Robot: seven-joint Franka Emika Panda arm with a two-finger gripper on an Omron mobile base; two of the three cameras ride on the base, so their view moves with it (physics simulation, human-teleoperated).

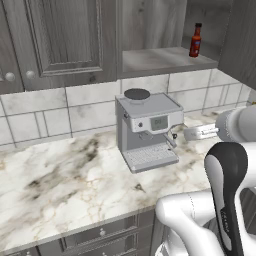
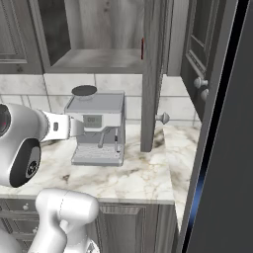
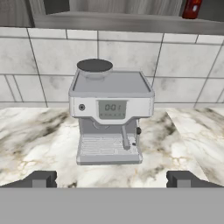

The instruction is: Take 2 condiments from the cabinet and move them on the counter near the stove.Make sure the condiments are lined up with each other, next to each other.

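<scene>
Your gripper [image 3: 109, 179] is wide open and holding nothing, pointed at the coffee machine [image 3: 110, 116], while the red sauce bottle [image 3: 191, 8] sits up at one o'clock on the cabinet shelf [image 1: 165, 59], so reaching up could bump the machine.

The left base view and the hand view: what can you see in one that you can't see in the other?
Left base view alone: the grey drawers under the counter, a closed cabinet door with round knobs, and the whole red sauce bottle with its black cap, upright on the open shelf.

Hand view alone: the open gripper's two dark tips, wide apart, pointing at the machine.

Both: the silver coffee machine on the marble counter, the tiled wall, the shelf, and the red bottle.
</scene>
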